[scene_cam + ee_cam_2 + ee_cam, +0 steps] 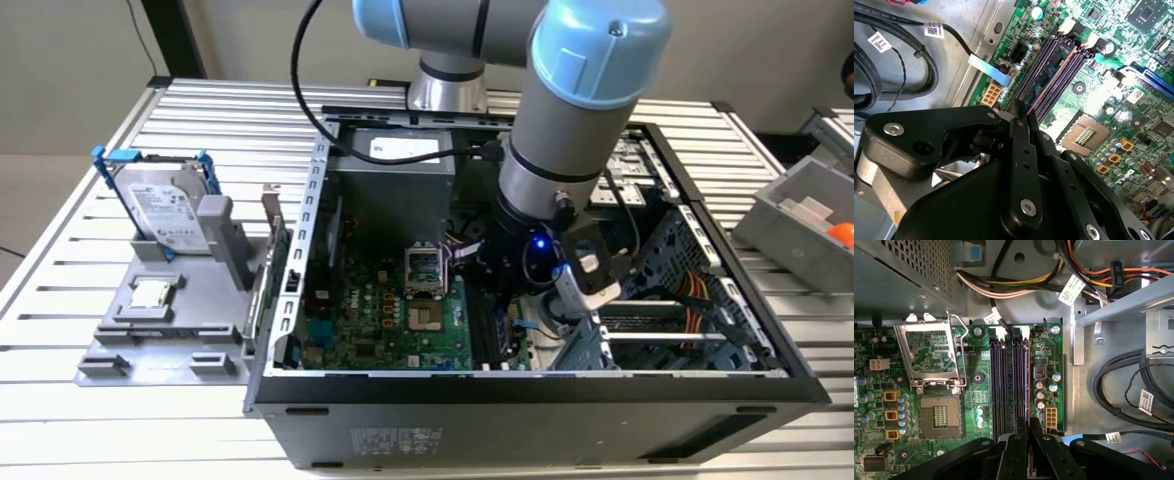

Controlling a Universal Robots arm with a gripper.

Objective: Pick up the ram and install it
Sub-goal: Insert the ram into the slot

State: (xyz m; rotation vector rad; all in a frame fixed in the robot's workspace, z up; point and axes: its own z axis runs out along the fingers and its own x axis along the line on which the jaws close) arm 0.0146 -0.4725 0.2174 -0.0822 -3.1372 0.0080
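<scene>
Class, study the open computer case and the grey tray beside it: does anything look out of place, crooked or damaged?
One oddity: the CPU socket's metal retention frame stands flipped open over the green motherboard, the socket empty, while the small square silver chip lies outside on the grey tray. No damage shows. The black gripper hovers over the long memory slots.

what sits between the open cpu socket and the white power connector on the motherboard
The long memory slots lie between the open CPU socket and the white power connector, running side by side, as the first wrist view shows. The end effector hovers at their near end.

Bright, even light; glare on green motherboard [1089,100].
</scene>
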